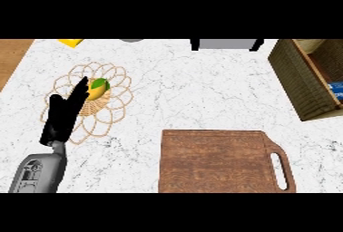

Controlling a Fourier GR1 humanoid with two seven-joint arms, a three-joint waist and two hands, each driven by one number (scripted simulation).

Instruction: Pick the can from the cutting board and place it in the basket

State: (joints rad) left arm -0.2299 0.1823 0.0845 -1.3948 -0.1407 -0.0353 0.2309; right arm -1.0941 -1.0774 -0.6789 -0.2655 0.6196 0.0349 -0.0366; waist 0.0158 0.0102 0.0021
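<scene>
Head view
- Counter (201, 90): white marbled top that fills most of the view. A strip of brown wood runs along its upper left side.
- Cutting board (214, 163): brown wood, lying flat at the lower middle. Its handle slot is on the right side.
- Basket (295, 77): dark woven walls, standing at the upper right and cut off by the view's right edge. It is well apart from the cutting board.
- Can (336, 89): only a small blue and white part shows, at the right edge of the view. It sits inside the basket, behind the near woven wall. Whether it stands or lies on its side cannot be told.
- Left hand (64, 115): black, coming up from a grey forearm (40, 172) at the lower left. It hangs over a round wire mat (114, 113).
- Fingers (80, 90): stretched out nearly straight, pointing up and slightly right. They hold nothing.
- Can relative to the fingers: far off to their right, across the whole counter, with the cutting board lying lower down between them.
- Fruit (99, 87): yellow and green, in the middle of the wire mat, just beside the fingertips. Whether they touch it cannot be told.
- Top edge: a yellow thing (70, 42) at the left and a grey box (226, 43) further right, both cut off.
</scene>
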